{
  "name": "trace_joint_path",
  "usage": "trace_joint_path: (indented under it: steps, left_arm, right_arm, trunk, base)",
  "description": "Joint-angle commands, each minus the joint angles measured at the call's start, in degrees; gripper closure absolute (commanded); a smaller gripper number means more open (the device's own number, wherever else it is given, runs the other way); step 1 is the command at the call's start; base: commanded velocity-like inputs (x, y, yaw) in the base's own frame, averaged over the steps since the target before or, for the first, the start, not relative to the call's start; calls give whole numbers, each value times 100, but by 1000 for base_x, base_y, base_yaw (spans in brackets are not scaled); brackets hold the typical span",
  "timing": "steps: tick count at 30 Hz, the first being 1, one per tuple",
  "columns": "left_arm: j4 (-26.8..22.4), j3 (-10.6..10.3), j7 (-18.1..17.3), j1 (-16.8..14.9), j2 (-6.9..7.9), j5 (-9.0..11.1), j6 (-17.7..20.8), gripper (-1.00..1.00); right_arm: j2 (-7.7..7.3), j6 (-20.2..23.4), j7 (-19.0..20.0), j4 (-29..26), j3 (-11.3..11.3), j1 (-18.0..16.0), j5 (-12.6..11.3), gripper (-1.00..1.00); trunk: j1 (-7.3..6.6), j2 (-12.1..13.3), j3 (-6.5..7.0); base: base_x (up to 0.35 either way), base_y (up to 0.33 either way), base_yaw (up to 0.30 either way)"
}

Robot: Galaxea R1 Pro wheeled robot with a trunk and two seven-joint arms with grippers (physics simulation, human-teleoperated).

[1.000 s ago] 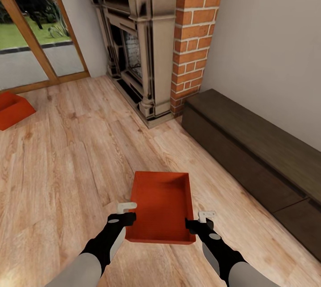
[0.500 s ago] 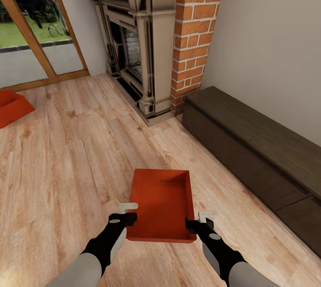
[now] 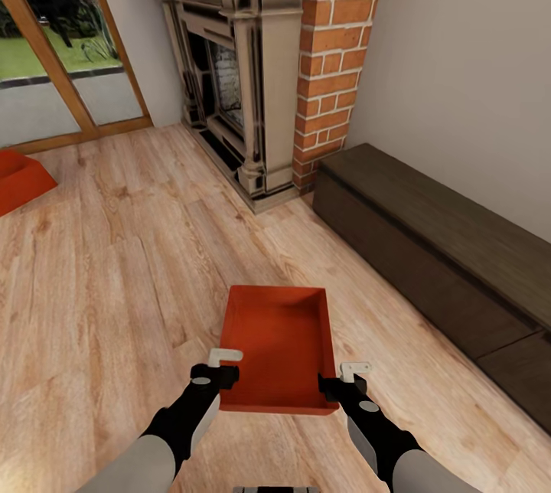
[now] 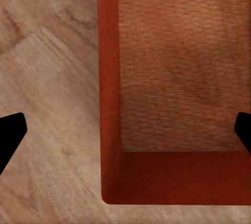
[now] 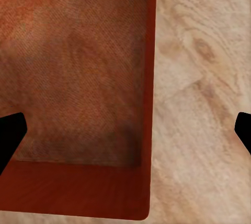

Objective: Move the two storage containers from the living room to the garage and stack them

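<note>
Near container: your orange-red storage container (image 3: 278,347) sits between your two arms, open top up, over the light wood-plank floor (image 3: 107,263) of the living room.
Long axis: it runs straight away from you, the far short end pointing toward the brick fireplace (image 3: 252,72) and dark low bench (image 3: 436,248).
Left gripper (image 3: 222,367): at the container's left wall near the close corner; in your left wrist view the dark fingertips (image 4: 9,132) stand wide apart, straddling that wall.
Right gripper (image 3: 346,377): at the right wall, fingertips (image 5: 10,130) likewise spread across it.
Second container (image 3: 17,181): well apart, far left, beside the glass door (image 3: 53,72).
</note>
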Motion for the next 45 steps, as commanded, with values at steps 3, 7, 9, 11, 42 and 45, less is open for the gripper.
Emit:
trace_joint_path:
  steps: [3,7,9,11,42,45]
  left_arm:
    - [-10,-26,24,-1,13,-13,46,-100]
    - [-13,-13,23,-1,47,-3,55,-100]
    - [-16,-8,44,-1,53,4,54,-100]
    - [-17,-7,56,-1,54,5,50,-100]
    - [-27,11,85,-1,57,9,32,-100]
    - [-73,11,82,-1,57,12,39,-100]
  right_arm:
    - [-1,-19,-38,5,45,-4,-48,-100]
    - [1,-18,-38,5,43,-4,-50,-100]
    - [-1,-18,-38,5,43,-4,-71,-100]
    - [-5,-18,-38,5,41,-4,-76,-100]
    - [-57,-18,-41,-29,32,-4,-44,-100]
    - [-56,-18,-45,-30,34,-4,-34,-100]
  trunk:
    - [66,-123,-58]
    - [154,-284,-130]
    - [197,-364,-166]
    - [241,-444,-202]
    - [373,-685,-309]
    - [373,-685,-309]
  base:
    - [0,0,0]
    - [0,0,0]
    - [0,0,0]
    - [0,0,0]
    - [0,0,0]
    - [0,0,0]
